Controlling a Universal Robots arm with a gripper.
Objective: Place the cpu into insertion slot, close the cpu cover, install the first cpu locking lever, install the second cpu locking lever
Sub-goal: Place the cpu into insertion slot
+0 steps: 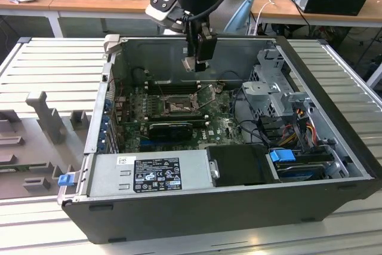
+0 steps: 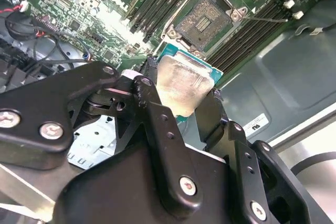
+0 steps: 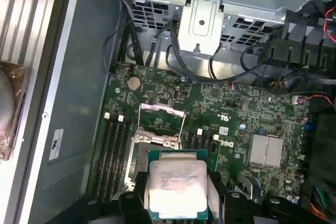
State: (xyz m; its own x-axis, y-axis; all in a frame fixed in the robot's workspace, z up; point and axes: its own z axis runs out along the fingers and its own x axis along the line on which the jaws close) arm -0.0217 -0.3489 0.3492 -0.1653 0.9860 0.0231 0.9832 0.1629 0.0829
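My gripper [image 1: 190, 63] hangs inside the open computer case, above the green motherboard, shut on the cpu [image 3: 176, 187]. The cpu is a flat square chip with a pale silver lid, clamped by its edges between the two black fingers [image 2: 152, 98]. It hovers a short way above and beside the insertion slot [image 2: 203, 22], a dark square socket with a thin metal rim that lies bare. The cpu cover [image 3: 161, 108], a grey metal frame, stands swung open at the socket's right side in the exterior view. In the exterior view the socket [image 1: 179, 107] sits below the gripper.
Long black memory slots [image 1: 170, 86] flank the socket. A black card [image 1: 170, 129] lies in front of it. A grey power supply [image 1: 149, 174] fills the case's near side. A metal drive cage [image 1: 268, 88] with cables stands at the exterior view's right.
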